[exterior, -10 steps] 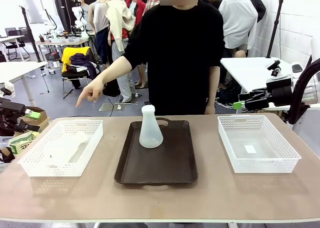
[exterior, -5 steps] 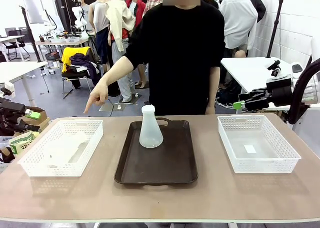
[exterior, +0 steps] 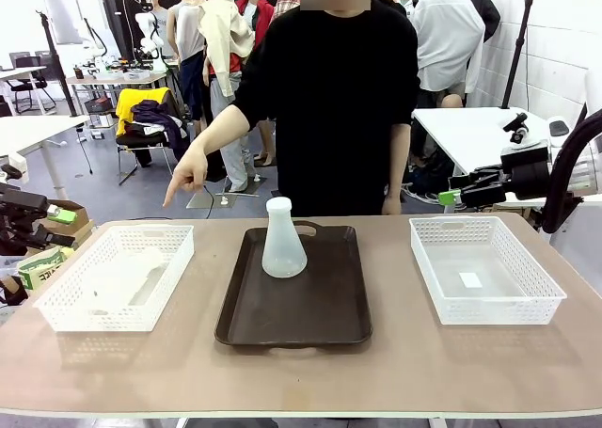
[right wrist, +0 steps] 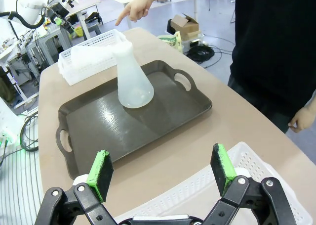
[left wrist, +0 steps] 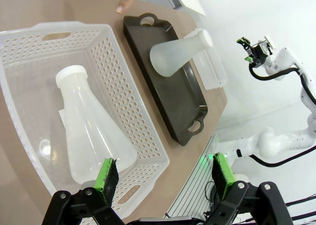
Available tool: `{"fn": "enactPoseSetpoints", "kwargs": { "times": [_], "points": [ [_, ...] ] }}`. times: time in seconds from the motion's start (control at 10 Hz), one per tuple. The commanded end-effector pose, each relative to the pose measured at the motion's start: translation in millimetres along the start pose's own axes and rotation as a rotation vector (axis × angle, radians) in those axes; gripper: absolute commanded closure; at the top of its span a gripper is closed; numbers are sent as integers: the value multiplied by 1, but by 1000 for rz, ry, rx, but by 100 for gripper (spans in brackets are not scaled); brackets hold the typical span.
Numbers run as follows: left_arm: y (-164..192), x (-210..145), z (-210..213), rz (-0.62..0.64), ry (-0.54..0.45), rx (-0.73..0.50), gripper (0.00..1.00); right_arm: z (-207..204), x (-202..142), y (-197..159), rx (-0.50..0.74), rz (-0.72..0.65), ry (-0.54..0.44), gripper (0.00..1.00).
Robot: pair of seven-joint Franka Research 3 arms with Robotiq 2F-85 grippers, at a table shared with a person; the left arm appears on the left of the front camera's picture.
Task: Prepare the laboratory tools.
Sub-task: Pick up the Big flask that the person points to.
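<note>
L gripper + R gripper both spread wide, holding nothing. 1 flask lying in left basket, other flask upright on tray.

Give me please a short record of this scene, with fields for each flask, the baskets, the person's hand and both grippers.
upright flask: stands on the far part of the brown tray
lying flask: on its side in the left basket
right basket: a small white slip inside
person's hand: index finger points toward the left basket
left gripper: open, holding nothing
right gripper: open, holding nothing
</note>
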State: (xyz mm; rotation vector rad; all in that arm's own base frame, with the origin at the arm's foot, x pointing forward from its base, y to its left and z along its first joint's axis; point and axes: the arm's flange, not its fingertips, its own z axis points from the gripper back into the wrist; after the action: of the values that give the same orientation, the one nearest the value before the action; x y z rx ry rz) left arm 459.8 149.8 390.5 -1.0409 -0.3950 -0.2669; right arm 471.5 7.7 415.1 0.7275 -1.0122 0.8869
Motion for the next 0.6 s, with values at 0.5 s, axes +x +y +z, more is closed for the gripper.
{"fn": "enactPoseSetpoints", "kwargs": {
  "times": [0.5],
  "points": [
    [-109, 98, -97, -410, 255, 732, 0, 1, 0, 1, 6, -10, 17, 0]
  ]
}}
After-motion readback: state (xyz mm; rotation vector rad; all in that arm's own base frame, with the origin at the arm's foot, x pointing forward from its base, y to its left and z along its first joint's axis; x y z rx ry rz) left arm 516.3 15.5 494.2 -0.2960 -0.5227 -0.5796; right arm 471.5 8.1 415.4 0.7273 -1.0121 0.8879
